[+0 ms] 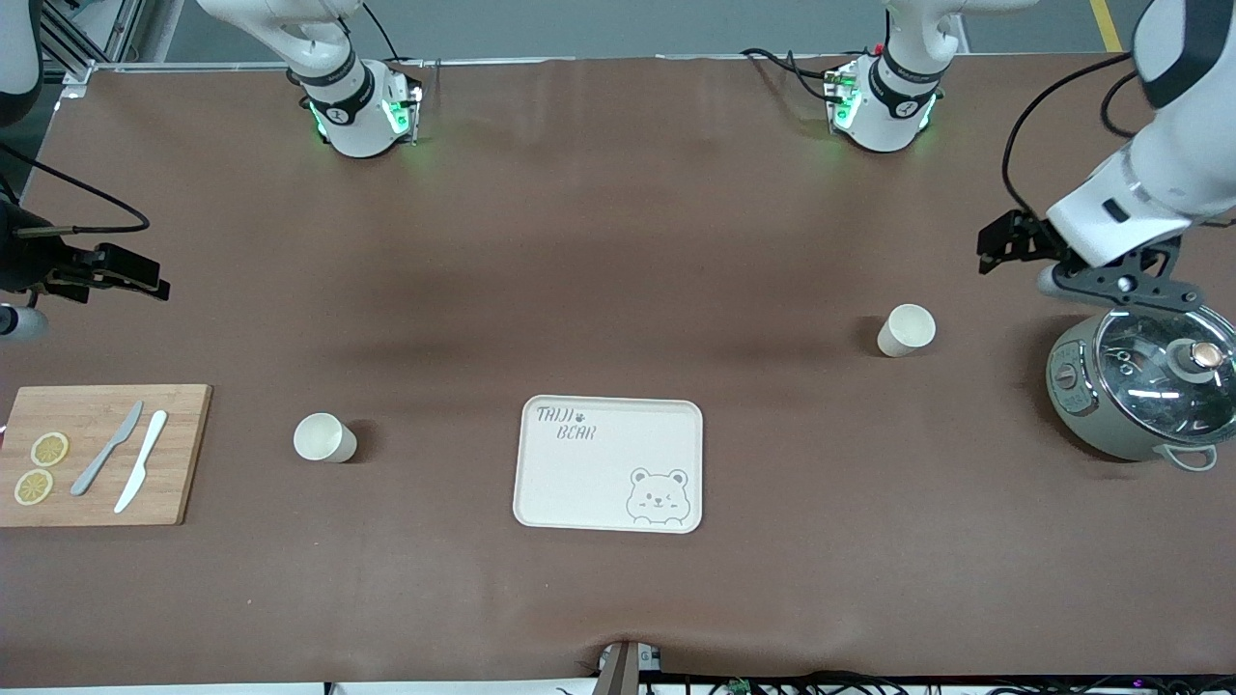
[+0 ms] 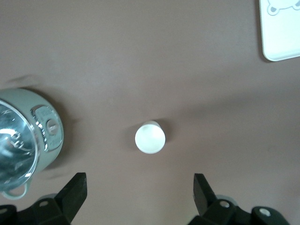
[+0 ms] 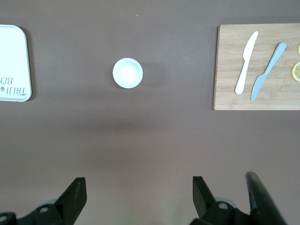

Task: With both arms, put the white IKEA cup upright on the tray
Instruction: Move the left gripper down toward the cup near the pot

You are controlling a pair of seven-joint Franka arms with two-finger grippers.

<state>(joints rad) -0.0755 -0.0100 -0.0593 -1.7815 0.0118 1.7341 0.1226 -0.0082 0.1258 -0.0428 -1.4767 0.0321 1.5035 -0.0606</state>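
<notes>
Two white cups on the table here, both standing upright. One cup (image 1: 906, 330) sits toward the left arm's end of the table, near the grey-green cooker pot (image 1: 1139, 386) with its glass lid. The other cup (image 1: 324, 437) sits toward the right arm's end, between the tray (image 1: 579, 473) and the wooden cutting board (image 1: 97, 483).

The left gripper (image 2: 139, 190) hangs up in the air with its fingers (image 2: 75, 190) spread wide and nothing between them. In the left wrist view the first cup lies just ahead of the open gap between the fingertips, roughly centred on it, with the pot off to one finger's side and a corner of the tray off past the other finger.

The right gripper (image 3: 138, 193) hangs over the bare brown table, fingers (image 3: 76, 193) also wide apart and holding nothing. In the right wrist view the second cup sits well ahead of the fingertips, a bit toward one finger rather than dead centre. The tray edge shows out past that same finger, and the cutting board lies out past the other one.

The tray is flat on the table, nothing on it, with the bear face and TAIJI BEAR lettering showing. The board carries a grey knife (image 1: 106, 449), a white knife (image 1: 141, 461) and two lemon slices (image 1: 41, 467).
</notes>
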